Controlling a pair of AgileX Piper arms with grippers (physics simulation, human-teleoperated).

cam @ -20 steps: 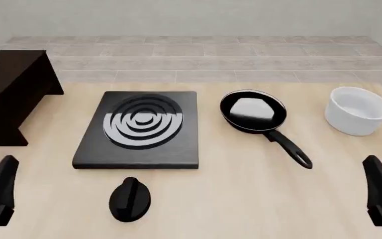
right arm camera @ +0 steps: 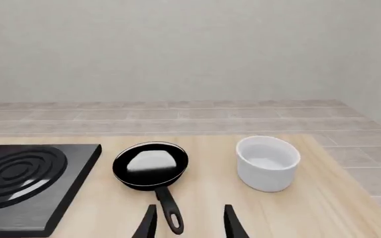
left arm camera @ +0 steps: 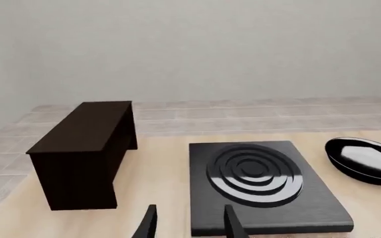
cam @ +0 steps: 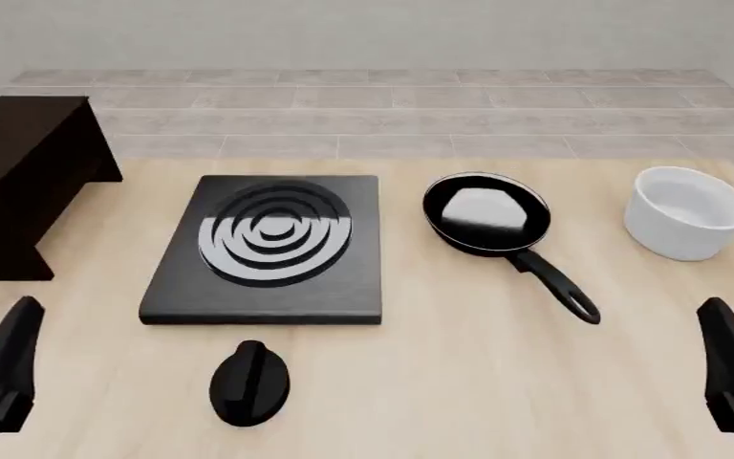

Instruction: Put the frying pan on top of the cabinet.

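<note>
The left end effector (left arm camera: 189, 223) is released, its two dark fingers spread with bare desk between them, holding and touching nothing. The right end effector (right arm camera: 189, 223) is released in the same way, fingers apart over the light wooden desk (cam: 469, 363), just short of the loop end of the pan handle.

The small glossy black round frying pan (cam: 487, 214) rests flat on the desk, right of centre, between the flat black square stove plate with silver rings (cam: 269, 247) and the white round bowl (cam: 687, 212), touching neither. Its shiny inside mirrors a pale patch, and its long thin black handle runs toward the right arm's side, ending in a loop.

The large dark brown boxy wooden cabinet (cam: 20, 182) stands at the far left of the desk, well apart from the pan, with nothing on its flat top.

The left wrist view shows the whole cabinet, the stove plate and only the pan's edge; the right wrist view shows the whole pan and bowl. Only the front view shows the black oval knob (cam: 249, 382), lying near the stove plate's near edge.
</note>
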